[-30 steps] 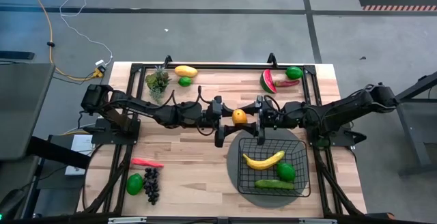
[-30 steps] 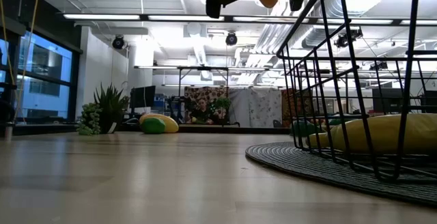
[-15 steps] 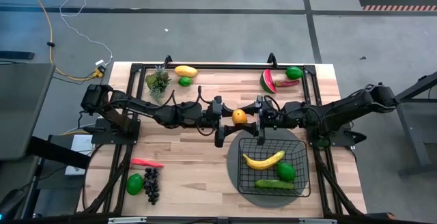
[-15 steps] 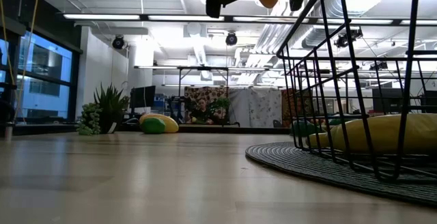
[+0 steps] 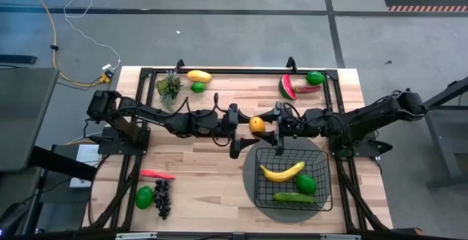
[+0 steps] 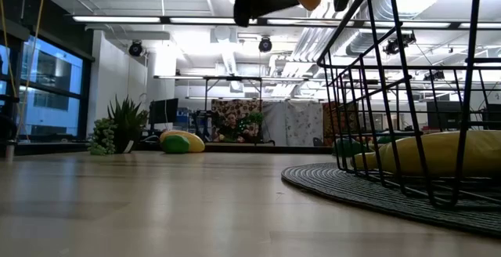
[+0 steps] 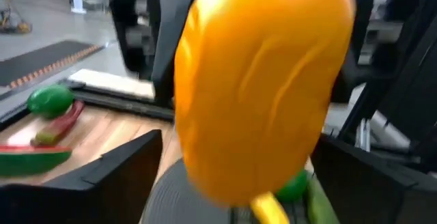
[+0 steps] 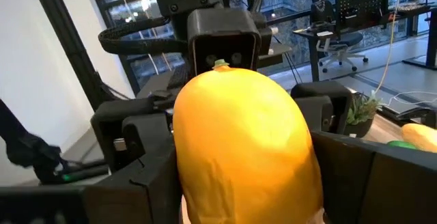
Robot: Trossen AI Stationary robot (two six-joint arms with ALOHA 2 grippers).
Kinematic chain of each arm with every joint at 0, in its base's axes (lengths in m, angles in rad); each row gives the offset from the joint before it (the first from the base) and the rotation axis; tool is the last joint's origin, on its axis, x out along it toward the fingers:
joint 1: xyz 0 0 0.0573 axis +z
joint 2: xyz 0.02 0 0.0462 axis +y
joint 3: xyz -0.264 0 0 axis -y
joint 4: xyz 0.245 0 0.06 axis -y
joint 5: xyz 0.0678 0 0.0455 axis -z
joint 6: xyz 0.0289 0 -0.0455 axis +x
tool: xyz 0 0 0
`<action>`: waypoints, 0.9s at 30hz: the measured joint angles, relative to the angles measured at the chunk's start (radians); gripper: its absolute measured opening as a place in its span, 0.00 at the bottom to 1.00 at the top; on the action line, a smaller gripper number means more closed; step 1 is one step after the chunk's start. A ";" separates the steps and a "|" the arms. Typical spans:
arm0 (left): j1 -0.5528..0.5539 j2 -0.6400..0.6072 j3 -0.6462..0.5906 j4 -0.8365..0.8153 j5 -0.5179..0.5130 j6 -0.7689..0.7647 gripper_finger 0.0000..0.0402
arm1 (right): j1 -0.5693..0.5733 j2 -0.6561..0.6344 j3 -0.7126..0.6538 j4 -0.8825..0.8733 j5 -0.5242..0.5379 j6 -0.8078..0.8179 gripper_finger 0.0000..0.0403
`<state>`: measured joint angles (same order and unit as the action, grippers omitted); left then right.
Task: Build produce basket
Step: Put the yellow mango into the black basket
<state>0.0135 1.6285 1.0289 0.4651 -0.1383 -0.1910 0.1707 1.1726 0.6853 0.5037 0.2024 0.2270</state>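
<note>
- The orange mango [image 5: 256, 124] hangs above the desk [image 5: 205, 174], just beside the basket [image 5: 291, 178], between both sets of fingers.
- The right fingers [image 5: 276, 126] close on it; the left fingers [image 5: 238, 133] stand spread, letting go.
- A weak right grip could drop the mango outside the basket.
- No readable writing or brands.

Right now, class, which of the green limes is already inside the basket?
The lime beside the banana in the basket; the other three lie on bare table.
</note>
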 joint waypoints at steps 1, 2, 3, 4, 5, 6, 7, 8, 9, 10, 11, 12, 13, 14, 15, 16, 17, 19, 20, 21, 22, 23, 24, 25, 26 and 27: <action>0.000 -0.013 -0.001 -0.041 0.000 0.013 0.93 | 0.000 -0.012 0.000 -0.020 0.000 -0.007 0.59; 0.000 -0.029 -0.002 -0.073 0.000 0.032 0.94 | 0.000 -0.026 0.000 -0.049 0.000 -0.017 0.59; 0.000 -0.045 0.000 -0.100 0.000 0.051 0.96 | 0.000 -0.043 0.000 -0.079 0.001 -0.022 0.59; 0.001 -0.065 0.000 -0.143 0.000 0.066 0.97 | -0.001 -0.065 0.000 -0.120 0.005 -0.025 0.59; 0.003 -0.087 0.000 -0.199 -0.001 0.072 0.98 | -0.002 -0.087 0.000 -0.157 0.011 -0.026 0.59; 0.007 -0.108 0.000 -0.242 -0.001 0.072 0.98 | -0.003 -0.108 0.000 -0.188 0.020 -0.026 0.59; 0.011 -0.128 0.000 -0.275 -0.001 0.072 0.99 | -0.003 -0.134 0.000 -0.230 0.030 -0.027 0.59; 0.017 -0.149 0.000 -0.313 -0.001 0.071 0.99 | -0.003 -0.160 0.000 -0.269 0.032 -0.031 0.59; 0.025 -0.177 0.000 -0.365 -0.001 0.067 0.99 | -0.003 -0.184 0.000 -0.304 0.033 -0.038 0.59; 0.034 -0.207 -0.001 -0.420 -0.001 0.062 0.99 | -0.003 -0.210 0.000 -0.334 0.035 -0.044 0.59; 0.041 -0.231 0.000 -0.448 -0.002 0.055 0.98 | -0.003 -0.234 0.000 -0.367 0.043 -0.047 0.59; 0.047 -0.255 0.002 -0.476 -0.004 0.055 0.98 | -0.003 -0.258 0.000 -0.398 0.056 -0.049 0.59; 0.056 -0.285 -0.003 -0.516 -0.005 0.051 0.98 | -0.002 -0.280 0.000 -0.419 0.067 -0.048 0.59; 0.063 -0.314 -0.009 -0.544 -0.006 0.041 0.98 | -0.003 -0.300 0.000 -0.438 0.083 -0.048 0.59; 0.068 -0.340 -0.018 -0.547 -0.006 0.033 0.98 | -0.003 -0.321 0.000 -0.461 0.096 -0.048 0.59; 0.073 -0.364 -0.029 -0.540 -0.007 0.026 0.99 | -0.003 -0.337 0.000 -0.480 0.109 -0.048 0.59; 0.077 -0.389 -0.043 -0.537 -0.007 0.020 0.99 | -0.003 -0.350 0.000 -0.487 0.118 -0.048 0.59; 0.090 -0.440 -0.079 -0.542 -0.008 0.011 0.99 | -0.003 -0.373 0.001 -0.520 0.133 -0.047 0.59; 0.092 -0.459 -0.098 -0.514 -0.011 0.011 0.99 | -0.003 -0.379 0.001 -0.526 0.135 -0.045 0.59; 0.092 -0.483 -0.121 -0.498 -0.013 0.011 0.99 | -0.003 -0.385 0.001 -0.532 0.135 -0.045 0.59; 0.092 -0.510 -0.150 -0.495 -0.025 0.011 0.99 | -0.003 -0.390 0.001 -0.545 0.135 -0.045 0.59; 0.092 -0.529 -0.176 -0.471 -0.042 0.010 0.99 | -0.003 -0.391 0.001 -0.548 0.136 -0.041 0.59; 0.092 -0.547 -0.202 -0.447 -0.049 0.005 0.99 | -0.003 -0.390 0.001 -0.548 0.138 -0.033 0.59; 0.092 -0.568 -0.230 -0.439 -0.056 -0.002 0.99 | -0.003 -0.388 0.001 -0.549 0.139 -0.025 0.59; 0.091 -0.585 -0.254 -0.421 -0.057 -0.016 0.99 | -0.003 -0.386 0.001 -0.546 0.139 -0.023 0.59; 0.091 -0.600 -0.275 -0.398 -0.056 -0.031 0.99 | -0.003 -0.382 0.001 -0.545 0.139 -0.022 0.59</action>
<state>0.1047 1.0286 0.7542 0.0672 -0.1941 -0.2219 0.1680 0.7901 0.6861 -0.0412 0.3412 0.2054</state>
